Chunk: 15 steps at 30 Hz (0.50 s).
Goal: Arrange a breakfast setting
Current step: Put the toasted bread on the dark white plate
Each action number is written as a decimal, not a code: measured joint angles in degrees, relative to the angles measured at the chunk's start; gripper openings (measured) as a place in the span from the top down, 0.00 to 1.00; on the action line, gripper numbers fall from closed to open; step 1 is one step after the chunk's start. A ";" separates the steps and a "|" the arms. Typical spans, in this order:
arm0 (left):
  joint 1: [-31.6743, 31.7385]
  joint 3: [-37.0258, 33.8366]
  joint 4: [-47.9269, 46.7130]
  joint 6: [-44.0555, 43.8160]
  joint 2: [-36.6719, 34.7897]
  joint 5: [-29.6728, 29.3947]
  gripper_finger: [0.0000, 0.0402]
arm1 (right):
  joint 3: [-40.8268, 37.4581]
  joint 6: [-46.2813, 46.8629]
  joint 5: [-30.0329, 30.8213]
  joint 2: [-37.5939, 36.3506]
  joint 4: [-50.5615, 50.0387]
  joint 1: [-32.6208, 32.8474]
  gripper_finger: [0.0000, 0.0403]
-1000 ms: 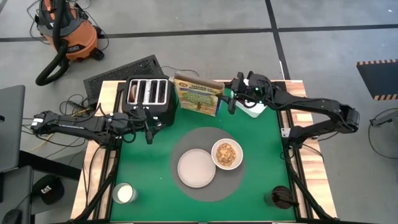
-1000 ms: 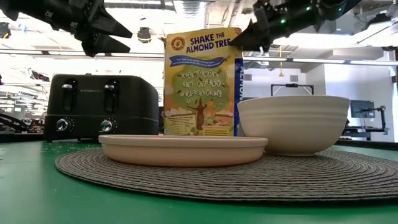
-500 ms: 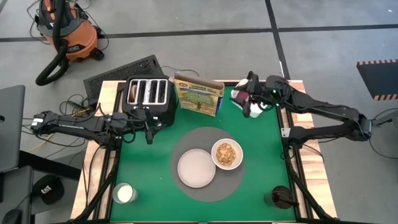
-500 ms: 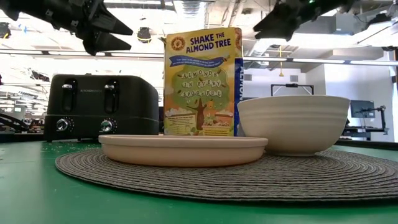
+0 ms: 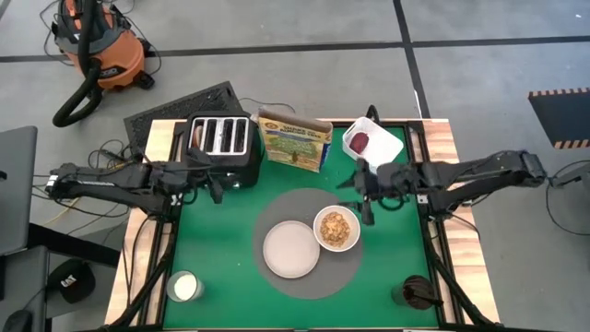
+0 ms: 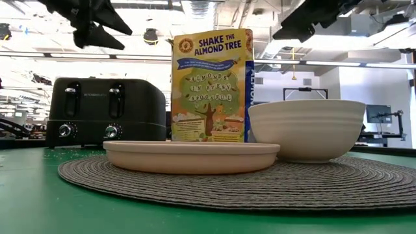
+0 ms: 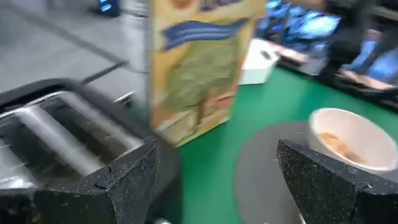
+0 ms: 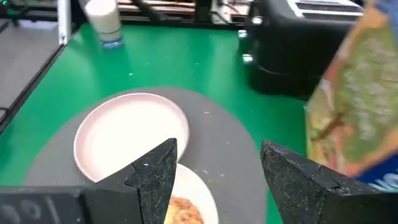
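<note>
The pale plate (image 5: 292, 249) and the white bowl (image 5: 336, 229) of brown cereal (image 8: 183, 210) sit side by side on a round grey mat (image 5: 277, 207). A dark-red fruit (image 5: 359, 142) lies in the open white container (image 5: 380, 146) at the far right. Something brown (image 5: 195, 136) shows in the toaster's leftmost slot. The spoon is out of view. My left gripper (image 5: 215, 189) hangs open and empty in front of the toaster (image 5: 221, 145). My right gripper (image 5: 365, 205) hangs open and empty above the mat's right edge, beside the bowl.
A cereal box (image 5: 295, 139) stands upright between the toaster and the white container. A glass of milk (image 5: 184, 287) stands at the near left corner, a dark cup (image 5: 417, 293) at the near right corner. Green table (image 5: 221, 240) lies bare left of the mat.
My right gripper has swung away from the white container toward the table's near edge and now hangs beside the bowl, still open. My left gripper has risen a little in front of the toaster and tipped. Nothing on the table has moved.
</note>
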 joint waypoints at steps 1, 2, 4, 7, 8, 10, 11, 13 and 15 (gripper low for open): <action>0.00 1.98 -3.71 -1.57 0.09 -1.49 0.24 | -0.69 -0.21 0.72 0.62 1.58 1.34 0.35; 0.00 4.03 -7.59 -3.23 0.34 -3.19 0.24 | -1.53 -0.22 1.10 1.21 3.51 2.64 0.35; 0.16 8.30 -14.14 -6.31 1.42 -6.85 0.24 | -3.24 -0.26 1.15 2.32 7.02 4.99 0.35; 1.64 13.73 -23.04 -10.60 3.53 -11.20 0.24 | -4.84 -0.32 1.67 4.27 10.21 8.30 0.35; 2.64 15.43 -25.18 -11.35 4.36 -11.72 0.24 | -5.36 -0.40 2.13 4.78 11.14 9.24 0.35; 5.63 18.33 -29.67 -12.37 6.08 -12.32 0.24 | -5.94 -0.39 2.36 5.54 12.95 10.74 0.35; 7.51 19.54 -31.84 -12.94 7.09 -12.36 0.24 | -6.21 -0.24 2.40 5.91 13.82 11.32 0.35; 11.69 21.64 -35.06 -13.17 9.06 -12.14 0.24 | -6.28 0.02 2.46 6.64 14.30 12.32 0.35; 16.61 23.05 -38.02 -12.52 11.42 -11.30 0.24 | -6.35 0.04 2.46 7.12 14.26 13.21 0.35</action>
